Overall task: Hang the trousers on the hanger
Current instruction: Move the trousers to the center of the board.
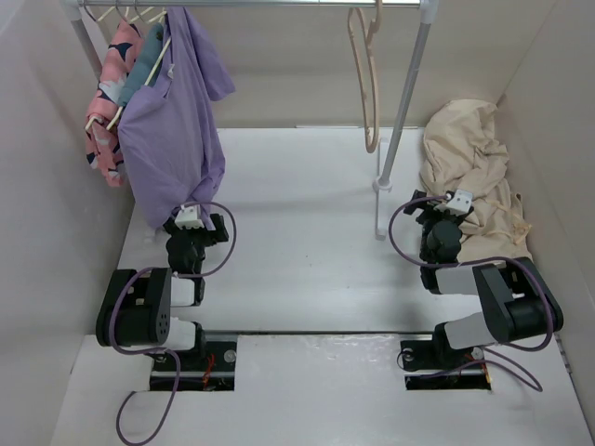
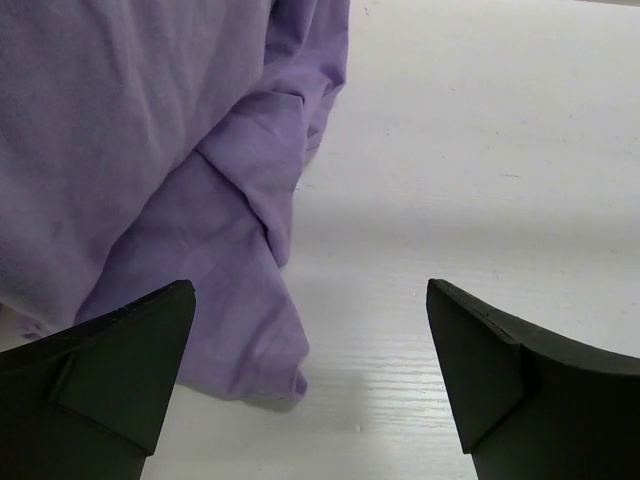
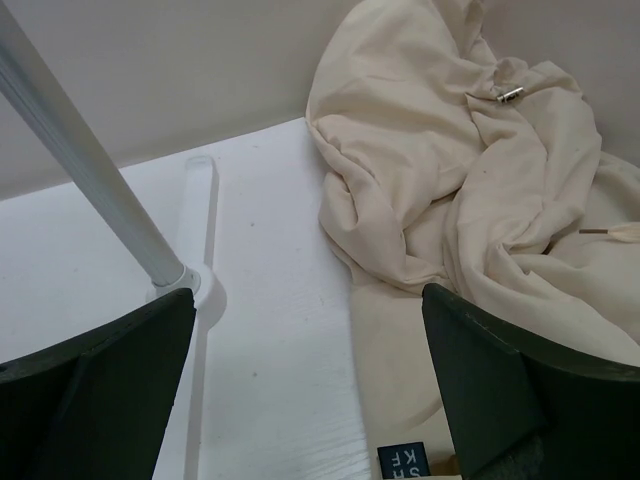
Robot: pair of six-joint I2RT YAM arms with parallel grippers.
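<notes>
- Here, nearest the bases, both arms sit folded low. The left gripper (image 2: 310, 295) has its jaws wide apart and empty, just beside the hem of the purple shirt (image 2: 130, 140).
- The right gripper (image 3: 308, 300) is likewise spread wide and holds nothing. It faces the trousers (image 3: 450, 160), which lie heaped in the far right corner of the table (image 1: 297, 186), against the wall.
- The step in hand looks to be the first reach. The right arm would do best to pinch a thick fold or the waistband, not a loose single layer, so the cloth lifts in one piece.
- Room is tight on the right, where the wall hems in the heap. On the left, the rack post (image 3: 80, 170) and its foot (image 3: 200, 220) stand close by.
- Farther back, the hanger (image 1: 367, 84) hangs bare on the rail, with open table beneath it as the likeliest working space.
</notes>
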